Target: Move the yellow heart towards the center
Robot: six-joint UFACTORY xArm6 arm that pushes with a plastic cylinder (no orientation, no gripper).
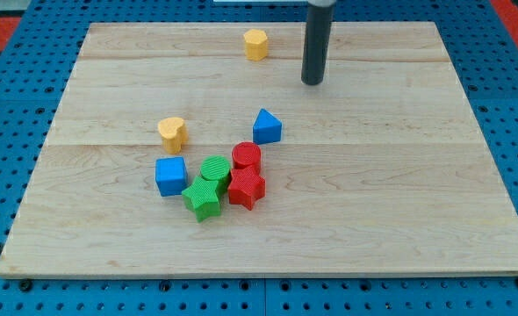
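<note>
The yellow heart lies left of the board's middle. My tip is at the upper middle of the board, far to the heart's upper right and touching no block. A yellow hexagon block sits near the view's top, left of my tip. A blue triangle block lies below and left of my tip.
A blue cube sits below the heart. A green round block, a green star, a red cylinder and a red star cluster together right of the cube. The wooden board lies on a blue pegged surface.
</note>
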